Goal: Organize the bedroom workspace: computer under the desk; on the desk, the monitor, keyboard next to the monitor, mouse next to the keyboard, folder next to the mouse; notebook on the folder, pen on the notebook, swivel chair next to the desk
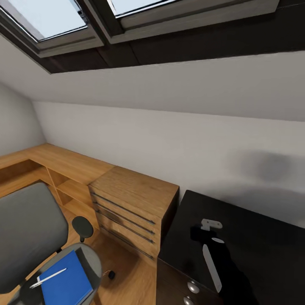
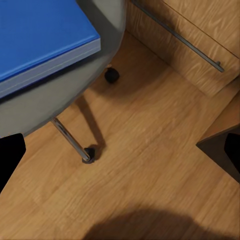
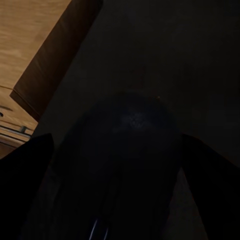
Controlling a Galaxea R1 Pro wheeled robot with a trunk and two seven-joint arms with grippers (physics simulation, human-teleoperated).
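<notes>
Head view. Swivel chair [image 1: 29,228], grey, at 7 o'clock; folder [image 1: 67,279] lies flat on its seat with the pen [image 1: 50,277] across the folder's near-left part. No notebook that I can make out. Light-wood drawer chest [image 1: 131,207] at centre. Glossy black bench [image 1: 254,237] at 4 o'clock, silver knobs on its drawer unit. My right arm reaches over the bench; right end effector [image 1: 202,232] sits low above the dark top.

Left wrist view. Folder [image 2: 40,35] overhangs little on the grey seat; chair castors [image 2: 111,75] and wooden floor [image 2: 140,165] below. Left end effector [image 2: 120,150]: dark fingertips at both edges of the frame, spread wide, holding nothing.

Right wrist view. A small black rounded lump, I judge the mouse [image 3: 131,150], between the dark fingers over the bench. Too dark to tell if they clamp it or merely straddle it.

Handling, my judgement. Mouse: light, smooth, slippery; take across its flanks. Folder: thin, stiff, light; pinch an edge at the seat rim. The pen may roll off; lift it first.
</notes>
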